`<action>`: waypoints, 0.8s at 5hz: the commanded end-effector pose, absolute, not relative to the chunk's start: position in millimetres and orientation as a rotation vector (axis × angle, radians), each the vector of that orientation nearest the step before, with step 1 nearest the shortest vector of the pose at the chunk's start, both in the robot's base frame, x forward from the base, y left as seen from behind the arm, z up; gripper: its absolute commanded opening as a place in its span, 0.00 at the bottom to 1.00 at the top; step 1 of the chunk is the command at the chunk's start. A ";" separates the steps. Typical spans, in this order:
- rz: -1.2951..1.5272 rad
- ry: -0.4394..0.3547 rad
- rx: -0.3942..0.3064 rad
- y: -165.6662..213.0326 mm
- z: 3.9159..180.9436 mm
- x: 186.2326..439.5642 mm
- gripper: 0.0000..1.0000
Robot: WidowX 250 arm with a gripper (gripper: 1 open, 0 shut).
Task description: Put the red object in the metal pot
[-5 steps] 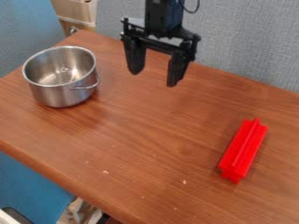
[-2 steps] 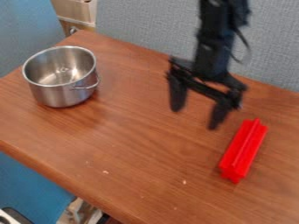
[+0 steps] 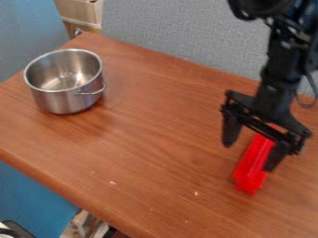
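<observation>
The red object is a long red ridged block lying on the wooden table at the right. My gripper is open and low over the block's far end, with one finger on each side of it. I cannot tell whether the fingers touch the block. The metal pot stands upright and empty at the table's far left, well away from the gripper.
The table's front edge runs diagonally from left to lower right, with a drop to a blue floor. A grey-blue wall stands behind the table. A beige box sits behind the far left corner.
My gripper has moved from the table's back middle to the right and down, and now straddles the far end of the red block. The block and the pot have not moved.
</observation>
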State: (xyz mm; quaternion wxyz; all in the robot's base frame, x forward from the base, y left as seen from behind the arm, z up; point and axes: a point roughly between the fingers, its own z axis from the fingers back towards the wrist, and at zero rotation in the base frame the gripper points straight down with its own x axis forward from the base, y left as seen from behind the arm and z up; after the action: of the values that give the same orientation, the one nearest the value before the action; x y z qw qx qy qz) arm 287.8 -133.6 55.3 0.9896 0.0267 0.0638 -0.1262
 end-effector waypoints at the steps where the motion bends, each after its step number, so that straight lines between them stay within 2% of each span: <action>1: -0.267 0.044 0.072 -148.8 59.6 304.1 1.00; 3: -0.265 0.051 0.084 -146.6 38.2 315.6 1.00; 4: -0.253 0.036 0.078 -137.8 38.6 317.7 0.00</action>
State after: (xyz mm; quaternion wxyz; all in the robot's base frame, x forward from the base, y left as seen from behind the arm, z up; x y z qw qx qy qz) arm 308.9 -144.1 24.7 0.9888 0.0446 0.0418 -0.1358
